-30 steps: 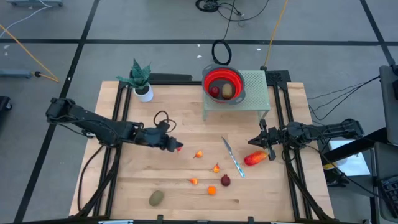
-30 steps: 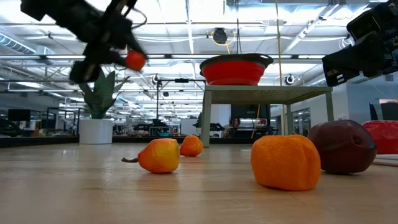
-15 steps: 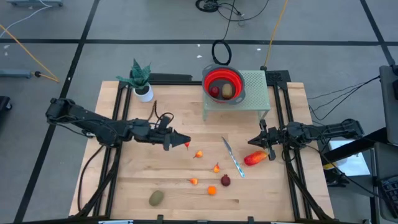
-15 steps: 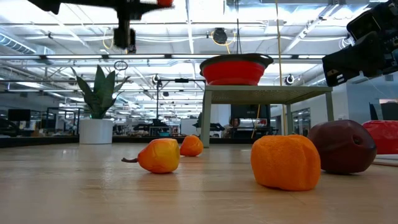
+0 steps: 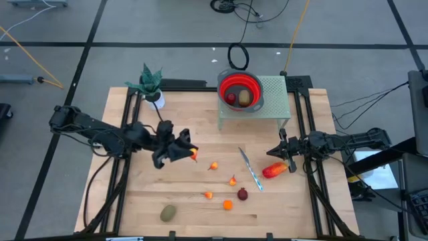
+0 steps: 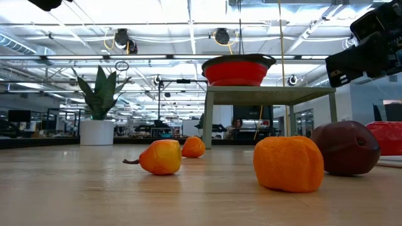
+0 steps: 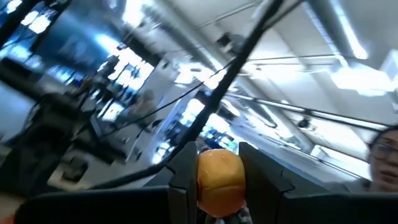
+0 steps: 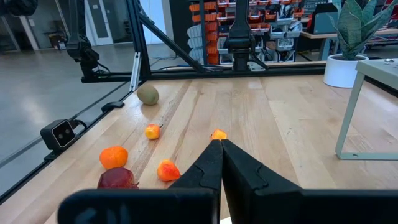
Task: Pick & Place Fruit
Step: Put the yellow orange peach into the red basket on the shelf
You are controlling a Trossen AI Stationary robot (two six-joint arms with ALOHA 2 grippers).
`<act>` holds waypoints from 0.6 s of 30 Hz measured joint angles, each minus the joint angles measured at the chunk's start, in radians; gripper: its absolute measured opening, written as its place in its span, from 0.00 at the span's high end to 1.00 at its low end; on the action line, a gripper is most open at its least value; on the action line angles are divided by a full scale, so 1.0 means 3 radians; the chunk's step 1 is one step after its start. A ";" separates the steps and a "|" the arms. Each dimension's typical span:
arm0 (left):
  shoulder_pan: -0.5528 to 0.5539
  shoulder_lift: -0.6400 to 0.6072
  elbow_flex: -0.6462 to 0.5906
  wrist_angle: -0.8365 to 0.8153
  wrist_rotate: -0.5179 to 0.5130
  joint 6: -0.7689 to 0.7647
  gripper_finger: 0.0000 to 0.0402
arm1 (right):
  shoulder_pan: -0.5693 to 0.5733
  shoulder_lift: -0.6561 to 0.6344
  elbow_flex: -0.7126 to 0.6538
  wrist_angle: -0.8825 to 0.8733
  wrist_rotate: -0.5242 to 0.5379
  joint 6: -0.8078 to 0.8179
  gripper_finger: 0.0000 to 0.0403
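One tiny orange fruit (image 7: pixel 219 181) sits pinched in my left gripper (image 5: pixel 189 153), left of centre above the worktop (image 5: pixel 200 127). It looks light, smooth and pear-shaped, likely to roll, best held across its middle. Right gripper (image 8: pixel 216 149) rests closed, empty.

The desk (image 5: pixel 200 120) is pale wood with visible plank seams and grain, finished matt. The fruit (image 6: pixel 288 162) look like smooth moulded plastic with a dull sheen; the dark red ball (image 6: pixel 346 147) is faintly wrinkled. The bowl (image 5: pixel 241 89) looks like matt red plastic with a grey rim. The knife (image 5: pixel 251 170) blade gleams like metal.
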 joint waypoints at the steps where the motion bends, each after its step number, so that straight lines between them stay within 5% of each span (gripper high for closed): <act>1: 0.0000 0.0000 0.0000 0.0069 0.0037 0.0041 0.78 | 0.0000 0.0000 0.0000 0.0000 0.0000 0.0000 1.00; 13: 0.0000 0.0000 0.0000 0.0285 0.0188 0.0208 0.78 | 0.0000 0.0000 0.0000 0.0000 0.0000 0.0001 1.00; 18: -0.0050 0.0000 0.0000 -0.0351 -0.0179 0.0107 0.78 | 0.0000 0.0000 0.0000 0.0000 0.0000 -0.0030 1.00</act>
